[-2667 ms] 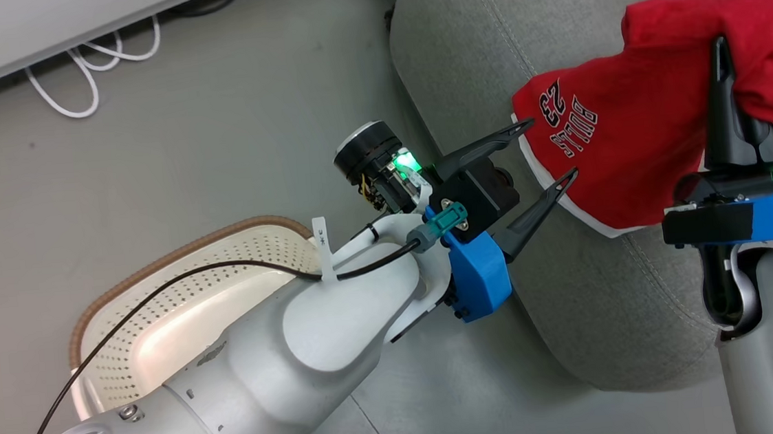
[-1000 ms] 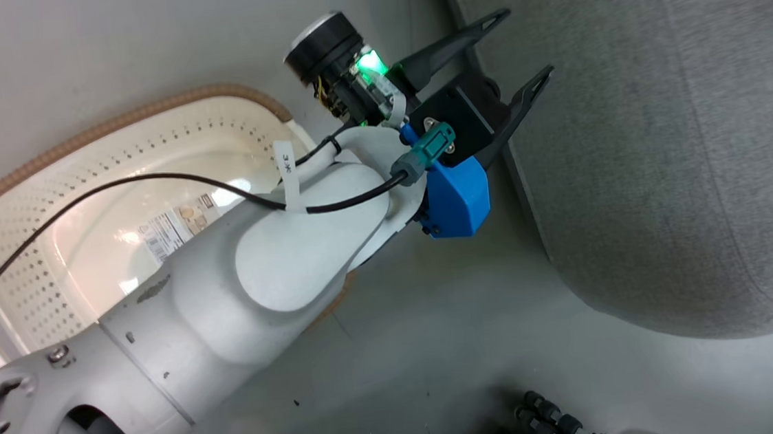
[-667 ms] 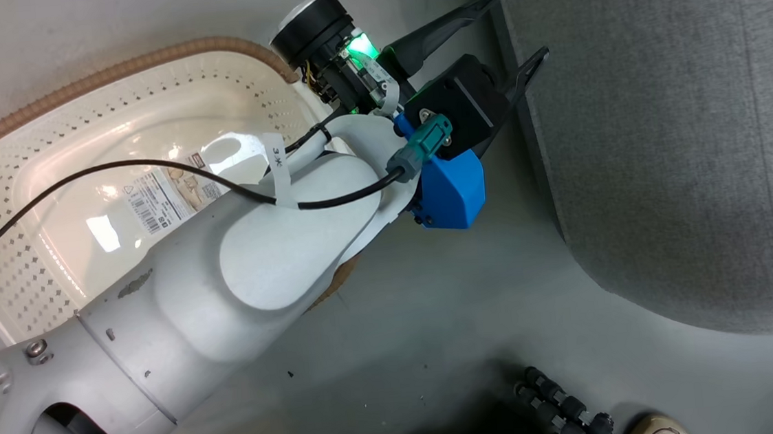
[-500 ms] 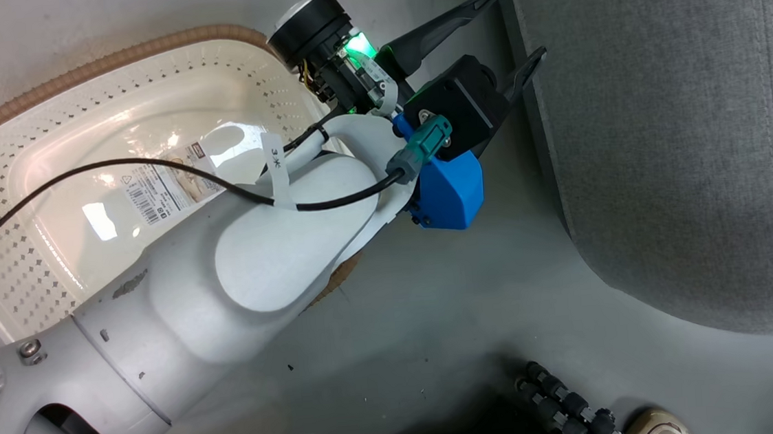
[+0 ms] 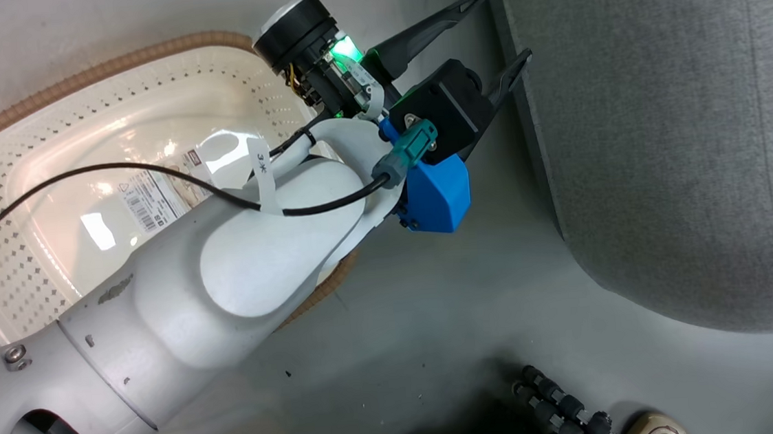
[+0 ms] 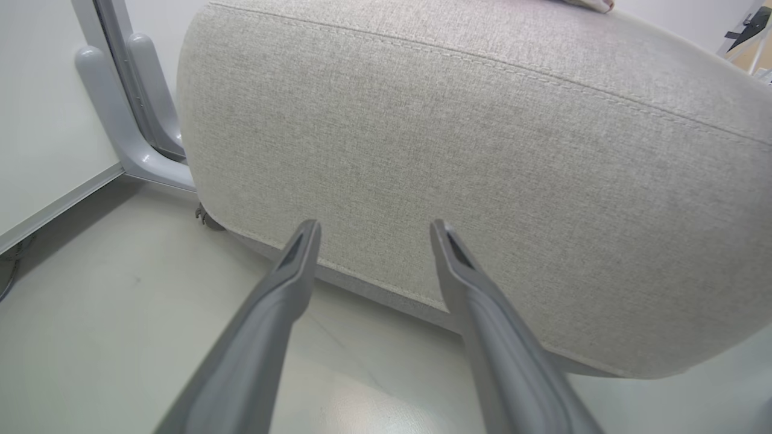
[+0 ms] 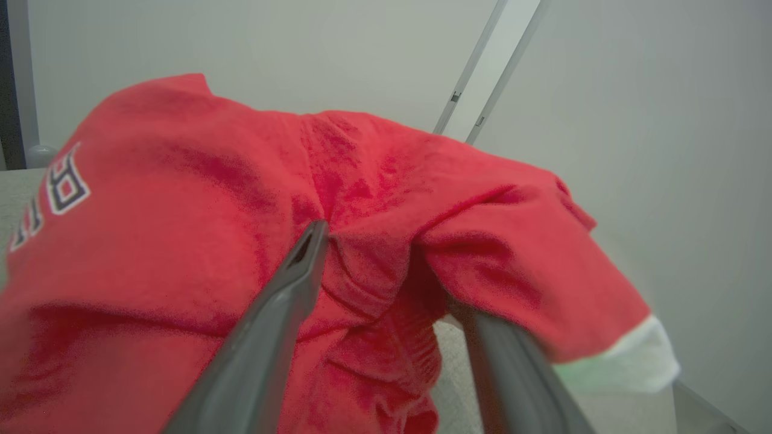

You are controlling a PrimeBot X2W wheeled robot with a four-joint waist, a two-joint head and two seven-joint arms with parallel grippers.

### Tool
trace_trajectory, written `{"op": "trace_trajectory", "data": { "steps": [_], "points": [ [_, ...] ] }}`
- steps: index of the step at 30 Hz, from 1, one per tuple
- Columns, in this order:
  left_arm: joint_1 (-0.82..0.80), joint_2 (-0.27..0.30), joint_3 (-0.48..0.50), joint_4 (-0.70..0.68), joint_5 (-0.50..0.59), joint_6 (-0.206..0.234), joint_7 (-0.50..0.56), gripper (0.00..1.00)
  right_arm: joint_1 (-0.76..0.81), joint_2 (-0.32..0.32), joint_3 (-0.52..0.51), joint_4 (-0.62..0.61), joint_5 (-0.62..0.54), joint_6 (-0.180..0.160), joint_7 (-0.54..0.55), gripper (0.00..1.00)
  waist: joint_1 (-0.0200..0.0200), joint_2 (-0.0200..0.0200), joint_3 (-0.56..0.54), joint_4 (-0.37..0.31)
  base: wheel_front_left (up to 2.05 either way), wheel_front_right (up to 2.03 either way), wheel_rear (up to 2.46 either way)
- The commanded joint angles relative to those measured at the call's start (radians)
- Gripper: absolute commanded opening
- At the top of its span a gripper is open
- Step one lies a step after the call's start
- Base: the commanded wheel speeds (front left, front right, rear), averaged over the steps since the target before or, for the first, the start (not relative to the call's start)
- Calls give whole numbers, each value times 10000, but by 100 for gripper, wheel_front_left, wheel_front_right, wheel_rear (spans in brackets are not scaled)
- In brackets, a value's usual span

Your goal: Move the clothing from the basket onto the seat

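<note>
Step in hand looks like the let-go: R gripper (image 7: 386, 271) has its fingers standing apart w/ a fold of the red garment (image 7: 181, 229) bunched btwn them and cloth draped over one finger, so spread, not pinching, as far as I can judge. The garment rests on the seat (image 5: 662, 119), grey showing beside and under it; how near a seat edge, can't tell. The basket (image 5: 105, 63) shows a bare bottom w/ just the label (image 5: 150, 194), though the L arm hides part of it, so prob. this is the last piece. To finish clean: back the R gripper out along the line of its own fingers, slow, maybe w/ a slight dip so the draped cloth slides off rather than riding along. Soft knit snags easily; watch the white cuff (image 7: 621, 361), which hangs out to one side and could drag the lot toward an edge. Don't sweep sideways. L gripper (image 5: 502, 25) is spread and empty, over the floor (image 5: 402, 326) just beside the seat's side, btwn seat and basket; best kept there, clear of the fabric.
</note>
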Motion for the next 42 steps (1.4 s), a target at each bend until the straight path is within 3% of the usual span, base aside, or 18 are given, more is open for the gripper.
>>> {"op": "trace_trajectory", "data": {
  "steps": [1,10,20,28,42],
  "points": [
    [100,15,15,-16,-56,54,-93,100,289,121,-72,-182,-60,-7,3,100,-1,-1,-187,-38,0,0,0],
    [617,-256,229,377,-393,135,-928,100,2007,565,25,-1364,-168,-7,3,100,-1,-1,-1488,92,0,0,0],
    [2093,-392,1860,561,-898,798,-1619,100,3226,503,1720,-3184,-157,-7,4,100,-1,-1,-3782,710,0,0,0],
    [4119,-36,4549,-695,13,1174,-1599,100,3829,664,3408,-4038,-303,-7,5,100,-1,-1,-5353,1599,0,0,0],
    [7766,-337,8475,-1582,1478,704,-1602,100,4716,1291,5852,-3916,-422,-7,4,100,-1,-1,-7534,3088,0,0,0]
  ]
}}
